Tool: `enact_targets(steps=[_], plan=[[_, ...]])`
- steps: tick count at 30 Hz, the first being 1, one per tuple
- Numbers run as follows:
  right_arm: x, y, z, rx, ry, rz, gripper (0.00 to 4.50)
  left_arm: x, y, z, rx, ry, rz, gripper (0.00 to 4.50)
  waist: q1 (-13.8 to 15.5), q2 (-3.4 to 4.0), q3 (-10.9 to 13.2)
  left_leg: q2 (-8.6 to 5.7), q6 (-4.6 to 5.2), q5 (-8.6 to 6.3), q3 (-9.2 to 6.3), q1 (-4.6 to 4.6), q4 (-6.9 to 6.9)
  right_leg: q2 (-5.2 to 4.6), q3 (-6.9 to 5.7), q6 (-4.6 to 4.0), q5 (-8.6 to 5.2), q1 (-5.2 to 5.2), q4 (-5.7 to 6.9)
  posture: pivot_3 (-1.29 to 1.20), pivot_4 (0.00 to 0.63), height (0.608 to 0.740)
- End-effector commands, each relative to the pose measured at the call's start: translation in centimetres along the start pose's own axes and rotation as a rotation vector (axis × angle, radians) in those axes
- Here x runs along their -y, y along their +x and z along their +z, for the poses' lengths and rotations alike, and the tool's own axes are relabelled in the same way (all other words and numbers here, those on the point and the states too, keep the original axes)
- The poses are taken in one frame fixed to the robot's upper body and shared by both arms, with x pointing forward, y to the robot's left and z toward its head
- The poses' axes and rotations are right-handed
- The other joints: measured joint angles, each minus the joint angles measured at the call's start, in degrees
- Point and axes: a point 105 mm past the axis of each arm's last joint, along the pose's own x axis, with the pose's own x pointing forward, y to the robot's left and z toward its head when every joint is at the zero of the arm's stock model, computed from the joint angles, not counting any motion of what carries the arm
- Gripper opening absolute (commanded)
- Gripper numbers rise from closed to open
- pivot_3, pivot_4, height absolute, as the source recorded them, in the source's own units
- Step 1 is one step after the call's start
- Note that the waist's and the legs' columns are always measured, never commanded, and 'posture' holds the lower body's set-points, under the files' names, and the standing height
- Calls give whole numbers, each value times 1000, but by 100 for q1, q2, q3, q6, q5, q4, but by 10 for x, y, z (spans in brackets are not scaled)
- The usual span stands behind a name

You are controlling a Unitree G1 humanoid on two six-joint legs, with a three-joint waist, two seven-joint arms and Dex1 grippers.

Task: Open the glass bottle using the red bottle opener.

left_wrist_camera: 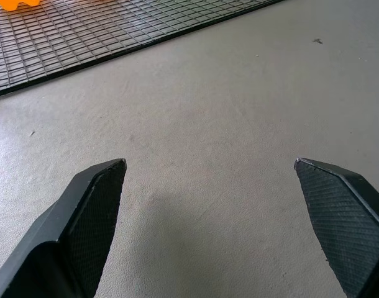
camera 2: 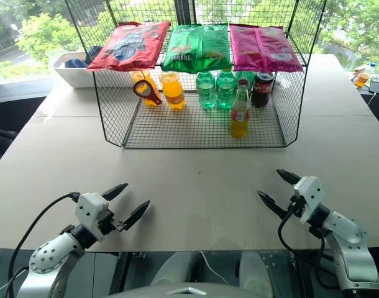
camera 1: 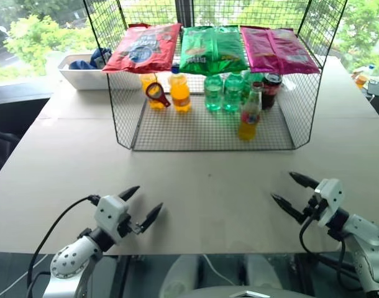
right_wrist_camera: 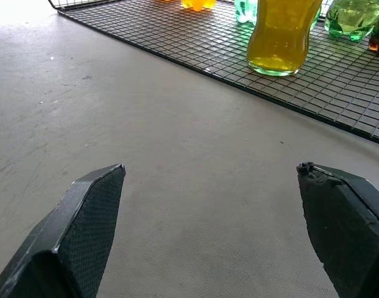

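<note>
On the pale grey table [camera 1: 196, 186], toward twelve o'clock from the robot, stands a black wire rack [camera 1: 208, 133] with three snack bags on its top shelf: a red bag [camera 1: 143, 46], a green bag [camera 1: 212, 48] and a pink bag [camera 1: 276, 49]. A white tray [camera 1: 84, 74] sits on the table at about ten o'clock, beyond the rack's left end.

On the rack's lower grid the glass bottle [camera 1: 250, 115] stands upright near the front edge, right of centre, its orange-yellow drink and red-and-blue label facing the robot. Behind it are three green bottles [camera 1: 223, 92] and a dark bottle [camera 1: 271, 89]; two stout orange bottles [camera 1: 179, 92] stand to the left. The red bottle opener [camera 1: 157, 93] hangs in front of the leftmost orange bottle, ring head up.

The left hand [camera 1: 144, 203] hovers over the table's near edge at seven o'clock, fingers spread wide and empty, well apart from the opener, which lies at its twelve o'clock. The right hand [camera 1: 291, 191] hovers at five o'clock, fingers likewise wide and empty; the glass bottle stands at roughly its eleven o'clock, well apart from it.
</note>
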Motion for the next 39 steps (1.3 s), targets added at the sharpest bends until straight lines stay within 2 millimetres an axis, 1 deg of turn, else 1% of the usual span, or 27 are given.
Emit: enact_targets(steps=[1, 4, 18, 22, 25, 29, 32, 35, 39], plan=[[0, -1, 10, 24, -14, -3, 4473, -2, 3, 15, 43, 27, 5, 4500, 2, 0, 0, 0, 0, 0, 0, 0, 0, 0, -1, 0, 0, 0, 0, 0, 150, 740], [0, -1, 9, 11, -17, 5, 4473, -8, 6, 23, 54, 32, 14, 4500, 8, -2, 1, 0, 0, 0, -2, -1, 3, 1, -8, 0, 0, 1, 1, 0, 150, 740], [-2, 0, 7, 12, -19, 4, 4473, -10, 11, 32, 59, 18, 16, 4500, 3, -2, 1, 0, -3, 2, 0, 0, 14, 6, -16, 1, 1, 2, 6, 0, 150, 740], [-4, 3, 9, 21, -20, 20, 4473, -18, 18, 37, 72, 14, 61, 4500, 0, -2, 1, 0, -4, 2, 0, 0, 16, 7, -20, 2, 1, 3, 8, 0, 150, 740], [-10, 14, 20, 61, -27, 47, 4473, -29, 32, 46, 89, 52, 117, 4500, 3, -2, 2, 0, -12, 7, -2, 0, 19, 9, -24, 2, 1, 3, 11, 0, 150, 740], [-20, 35, 46, 179, -23, 71, 4473, -46, 50, 62, 150, 63, 203, 4500, -9, -3, 1, 1, -21, 12, -2, 4, 26, 31, -23, 2, 2, 3, 24, 0, 150, 740], [-29, 52, 72, 289, -9, 87, 4473, -61, 67, 77, 221, 56, 260, 4500, -7, -3, 1, 1, -25, 14, -1, 4, 28, 36, -21, 2, 2, 0, 32, 0, 150, 740], [-44, 68, 96, 370, -4, 115, 4473, -77, 86, 91, 291, 47, 329, 4500, 6, -6, 2, 0, -29, 17, -2, 2, 32, 39, -24, 2, 2, -3, 38, 0, 150, 740], [-56, 78, 115, 423, -12, 140, 4473, -92, 103, 106, 362, 32, 385, 4500, 0, -12, 1, -7, -34, 20, -8, 0, 37, 38, -28, 2, 2, -5, 42, 0, 150, 740]])
